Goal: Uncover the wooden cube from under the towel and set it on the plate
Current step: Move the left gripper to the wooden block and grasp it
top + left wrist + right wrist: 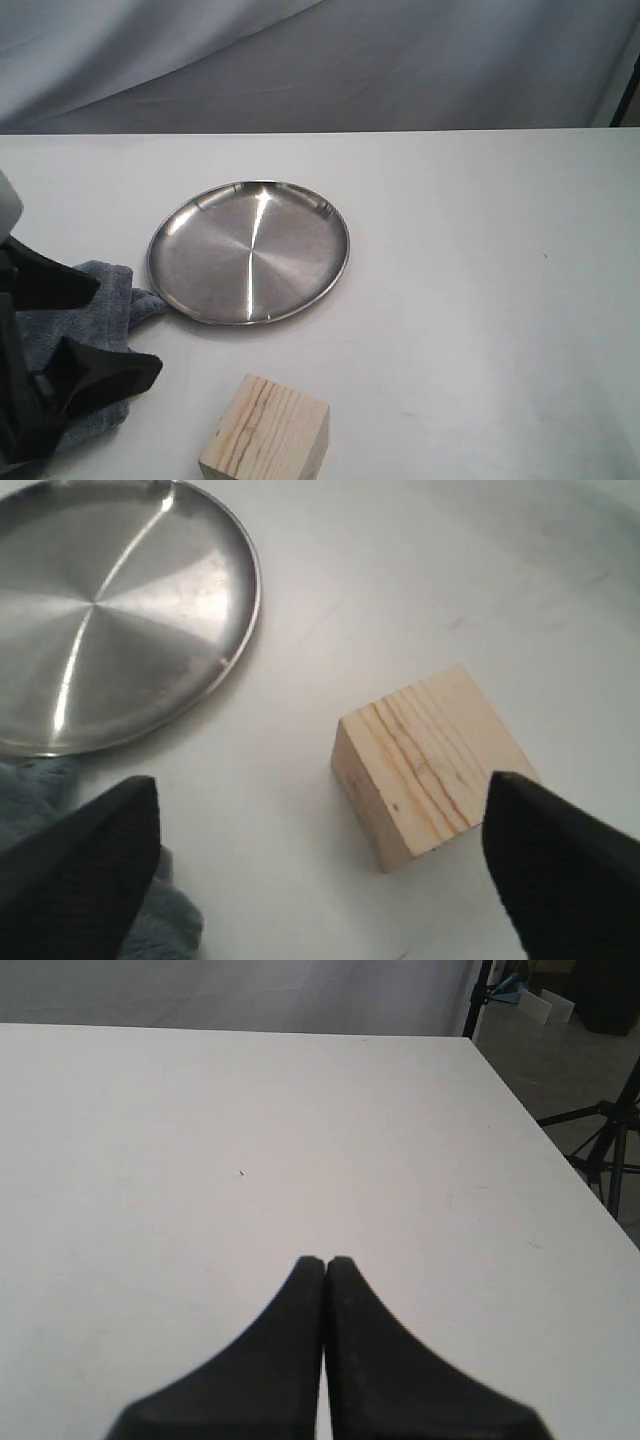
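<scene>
The wooden cube (266, 432) (432, 767) stands uncovered on the white table at the front edge, below the plate. The round steel plate (249, 251) (105, 615) lies bare in the middle left. The grey-blue towel (98, 310) (35, 800) is bunched at the left, touching the plate's rim and partly hidden by my left arm. My left gripper (118, 325) (320, 825) hovers open over the towel's edge, left of the cube, holding nothing. My right gripper (325, 1260) is shut and empty over bare table; it is out of the exterior view.
The white table (480, 260) runs far to the right. Its right edge (530, 1120) shows in the right wrist view, with tripod legs (600, 1150) on the floor beyond. A grey curtain (320, 60) hangs behind the table.
</scene>
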{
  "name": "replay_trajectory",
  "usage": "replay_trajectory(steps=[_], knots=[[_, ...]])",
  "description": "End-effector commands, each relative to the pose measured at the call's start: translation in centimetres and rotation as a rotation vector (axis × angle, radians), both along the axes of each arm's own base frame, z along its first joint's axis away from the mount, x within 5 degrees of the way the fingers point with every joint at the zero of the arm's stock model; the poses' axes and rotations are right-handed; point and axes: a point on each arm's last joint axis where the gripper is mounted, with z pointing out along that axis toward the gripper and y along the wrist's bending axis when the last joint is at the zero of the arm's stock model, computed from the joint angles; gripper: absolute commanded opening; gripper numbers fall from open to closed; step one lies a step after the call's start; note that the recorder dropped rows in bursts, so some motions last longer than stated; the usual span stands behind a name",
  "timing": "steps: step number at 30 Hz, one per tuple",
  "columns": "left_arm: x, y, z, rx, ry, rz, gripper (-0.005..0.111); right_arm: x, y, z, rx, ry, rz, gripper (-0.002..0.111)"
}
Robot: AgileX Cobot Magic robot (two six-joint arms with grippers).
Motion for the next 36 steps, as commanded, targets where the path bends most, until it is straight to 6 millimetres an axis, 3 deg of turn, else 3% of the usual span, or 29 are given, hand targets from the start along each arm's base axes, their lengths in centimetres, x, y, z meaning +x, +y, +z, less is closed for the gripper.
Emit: replay_trajectory(steps=[1,4,8,9,18,23,31,36], knots=[[1.2,-1.3,-1.0,-0.064,0.109,0.021,0.064,0.0,-0.1,0.0,-0.003,-0.005,-0.007,0.0],[1.7,-1.8,-1.8,-0.075,0.171,0.031,0.041,0.0,-0.1,0.0,-0.003,-0.005,-0.007,0.0],[2.2,-2.1,-2.6,-0.042,0.178,-0.007,0.002,0.0,-0.1,0.0,-0.003,-0.005,-0.007,0.0],[2.3,-2.2,-2.7,-0.027,0.164,-0.032,0.0,0.0,-0.1,0.0,-0.003,-0.005,-0.007,0.0],[2.6,-3.0,-4.4,-0.021,0.327,-0.063,0.001,0.0,-0.1,0.0,-0.003,-0.005,-0.007,0.0],[2.8,-4.8,-4.1,-0.004,0.366,-0.149,0.0,0.0,-0.1,0.0,-0.003,-0.005,-0.007,0.0],[2.4,-7.8,-5.1,0.033,0.325,-0.234,0.0,0.0,-0.1,0.0,-0.003,-0.005,-0.007,0.0],[2.4,-8.9,-5.2,0.067,0.178,-0.25,0.0,0.0,-0.1,0.0,-0.003,-0.005,-0.007,0.0]])
